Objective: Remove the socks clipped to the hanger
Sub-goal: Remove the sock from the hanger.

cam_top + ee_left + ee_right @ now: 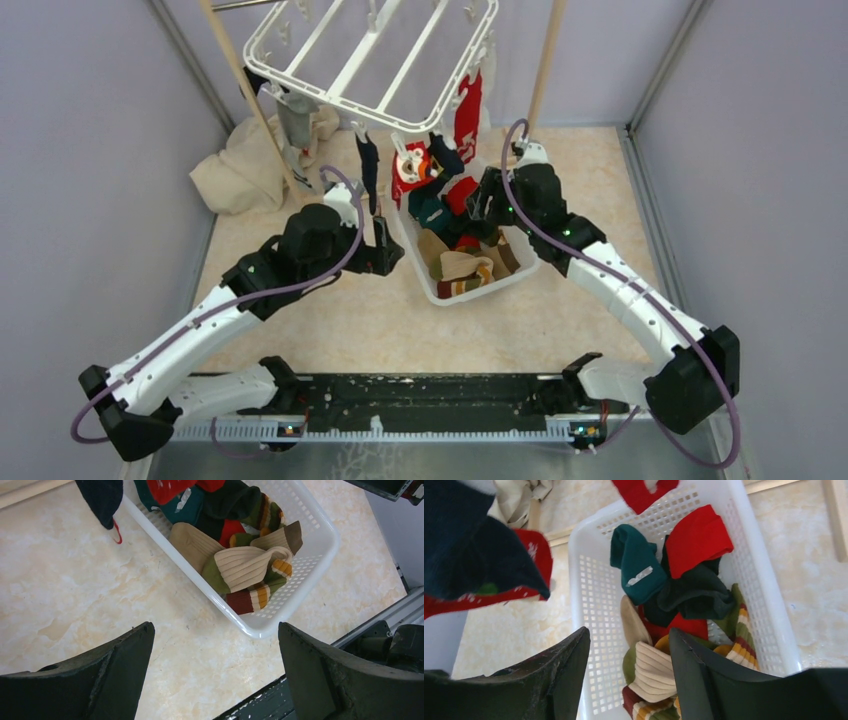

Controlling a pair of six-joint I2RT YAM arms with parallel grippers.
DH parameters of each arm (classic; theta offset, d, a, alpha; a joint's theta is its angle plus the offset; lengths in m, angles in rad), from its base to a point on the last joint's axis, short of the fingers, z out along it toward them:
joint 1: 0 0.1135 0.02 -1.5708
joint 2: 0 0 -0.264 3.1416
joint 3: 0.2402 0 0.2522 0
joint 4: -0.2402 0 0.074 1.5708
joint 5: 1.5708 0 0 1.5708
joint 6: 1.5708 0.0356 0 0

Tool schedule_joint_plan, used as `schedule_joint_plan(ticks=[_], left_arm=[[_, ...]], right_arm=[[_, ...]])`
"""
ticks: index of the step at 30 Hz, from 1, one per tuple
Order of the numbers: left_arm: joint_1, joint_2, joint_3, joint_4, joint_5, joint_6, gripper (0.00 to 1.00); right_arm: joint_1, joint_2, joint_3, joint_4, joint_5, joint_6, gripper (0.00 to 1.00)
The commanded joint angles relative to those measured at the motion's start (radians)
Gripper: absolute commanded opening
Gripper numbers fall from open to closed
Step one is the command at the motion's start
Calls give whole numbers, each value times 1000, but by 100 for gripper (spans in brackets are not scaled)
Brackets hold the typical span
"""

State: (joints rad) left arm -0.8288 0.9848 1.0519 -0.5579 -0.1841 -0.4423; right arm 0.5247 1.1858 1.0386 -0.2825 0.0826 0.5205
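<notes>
The white hanger (370, 50) hangs over the far middle of the surface (330, 320), between two wooden poles (545, 60). Clipped along its near edge are a grey sock (295, 120) on the left, a dark navy sock (368, 168), a red-and-white patterned sock (408, 165) with another navy sock (447, 155) beside it, and a red sock (467, 105) at the right corner.

Below them a white slatted basket (505, 279) holds loose socks, among them a teal sock (636, 565) and a cream ribbed sock (245, 565).

The left arm (250, 280) has its jaws spread wide and empty, just left of the basket. The right arm (610, 280) holds its jaws apart with nothing between them, above the basket's far end. A beige cloth (235, 165) lies heaped far left.
</notes>
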Motion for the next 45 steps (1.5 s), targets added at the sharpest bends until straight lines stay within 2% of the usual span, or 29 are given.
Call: schedule_joint_plan(ticks=[1, 9, 13, 14, 16, 29, 37, 42, 45], left_arm=[[-3, -19, -29, 38, 0, -18, 99], [-3, 22, -28, 89, 31, -29, 99], [-3, 72, 9, 65, 50, -23, 99], [-3, 74, 6, 64, 53, -25, 99], [-3, 65, -14, 79, 56, -39, 99], [-1, 71, -32, 98, 65, -29, 99], [1, 53, -25, 62, -12, -24, 99], [48, 36, -6, 29, -20, -9, 99], [108, 36, -13, 21, 28, 0, 99]], right_arm=[[-8, -24, -9, 66, -78, -30, 59], [-8, -52, -30, 47, -120, -46, 60], [-8, -46, -68, 61, -137, -43, 70], [-8, -35, -72, 59, -149, -45, 78], [-8, -23, -78, 54, -165, -45, 84], [9, -22, -108, 69, -193, -23, 88], [76, 6, -80, 72, -157, -24, 88], [128, 22, -56, 86, -123, -24, 88], [141, 29, -31, 97, -114, -21, 87]])
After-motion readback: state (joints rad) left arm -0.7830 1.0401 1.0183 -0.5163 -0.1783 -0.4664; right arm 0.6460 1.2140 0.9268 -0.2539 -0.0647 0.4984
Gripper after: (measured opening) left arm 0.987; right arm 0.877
